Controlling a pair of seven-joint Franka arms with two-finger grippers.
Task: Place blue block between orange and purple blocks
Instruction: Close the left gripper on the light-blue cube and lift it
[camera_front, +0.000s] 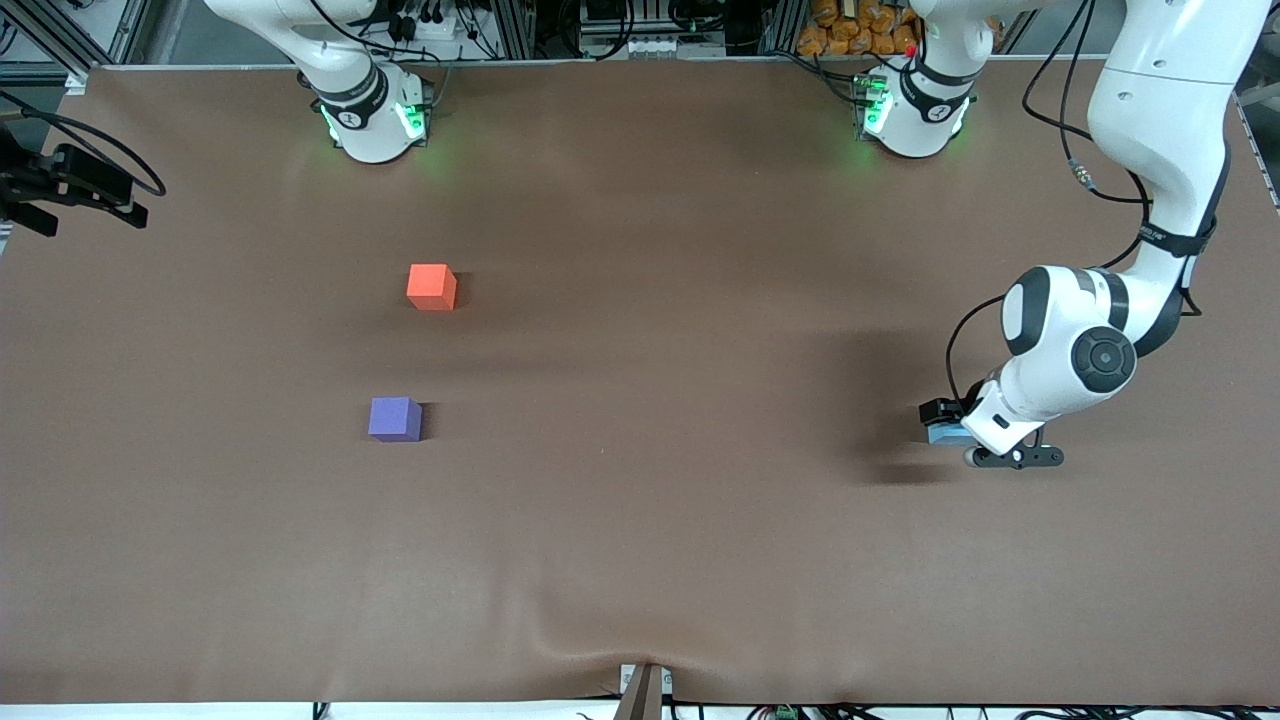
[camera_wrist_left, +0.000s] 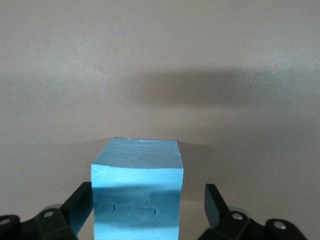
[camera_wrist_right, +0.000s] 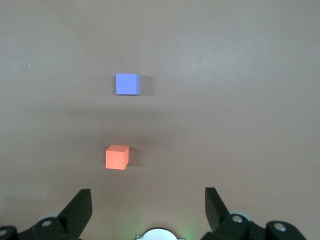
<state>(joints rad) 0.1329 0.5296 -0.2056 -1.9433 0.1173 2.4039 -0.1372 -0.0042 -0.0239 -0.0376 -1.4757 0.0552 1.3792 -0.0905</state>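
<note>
Only left gripper (camera_wrist_left: 145, 210) straddles blue block (camera_wrist_left: 137, 190) (jaws apart).

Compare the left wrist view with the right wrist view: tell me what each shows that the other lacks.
Only the left wrist view shows the blue block, between the open fingers of the left gripper, one finger clearly apart from it. Only the right wrist view shows the orange block, the purple block and the open, empty right gripper high above them. Both show the brown table.
</note>
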